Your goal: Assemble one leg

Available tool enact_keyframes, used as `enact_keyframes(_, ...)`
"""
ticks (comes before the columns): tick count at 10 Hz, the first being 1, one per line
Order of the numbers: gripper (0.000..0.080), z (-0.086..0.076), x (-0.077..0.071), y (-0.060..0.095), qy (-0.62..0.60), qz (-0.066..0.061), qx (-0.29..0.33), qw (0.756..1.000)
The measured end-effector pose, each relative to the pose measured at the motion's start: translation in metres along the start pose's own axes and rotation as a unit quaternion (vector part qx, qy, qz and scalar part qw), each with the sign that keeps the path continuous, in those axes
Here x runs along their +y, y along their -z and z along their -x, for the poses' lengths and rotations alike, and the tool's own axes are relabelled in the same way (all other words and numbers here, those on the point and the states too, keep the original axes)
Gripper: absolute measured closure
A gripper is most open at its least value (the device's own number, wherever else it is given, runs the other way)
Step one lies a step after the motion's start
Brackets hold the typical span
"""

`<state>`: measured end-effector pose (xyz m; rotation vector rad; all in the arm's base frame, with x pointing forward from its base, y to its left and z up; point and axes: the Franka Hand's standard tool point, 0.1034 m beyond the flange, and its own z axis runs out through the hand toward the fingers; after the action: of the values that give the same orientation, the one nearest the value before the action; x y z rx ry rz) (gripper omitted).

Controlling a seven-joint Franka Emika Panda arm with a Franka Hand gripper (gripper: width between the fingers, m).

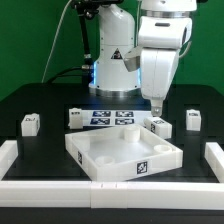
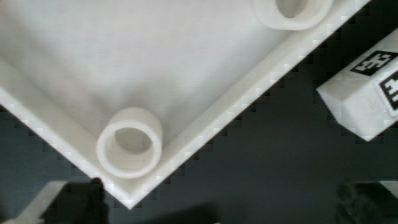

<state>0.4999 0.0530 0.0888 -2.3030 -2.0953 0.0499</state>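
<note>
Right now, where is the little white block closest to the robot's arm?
In the exterior view, that leg stands on the black table just beyond the white tray's far corner, on that view's right of the marker board.

A green backdrop [image 1: 30, 40] stands behind the black table [image 1: 50, 100].

Smooth matt white plastic panel [image 2: 143, 70], smooth white plastic leg [image 2: 361, 105], flat matt black table [image 2: 267, 175]
</note>
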Motion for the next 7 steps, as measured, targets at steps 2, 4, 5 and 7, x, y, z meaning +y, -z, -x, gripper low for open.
enact_keyframes(2, 0.0149, 0.03, -0.015, -0.019, 0.079, -0.007, 0.003, 0.997)
enact_keyframes(4, 0.0149, 0.042, -0.013, -0.03, 0.153, 0.011, 0.002, 0.988)
enact_keyframes(5, 0.0149, 0.045, -0.015, -0.031, 0.149, 0.007, 0.002, 0.989)
enact_keyframes(7, 0.0149, 0.045, -0.015, -0.031, 0.148, 0.008, 0.002, 0.989)
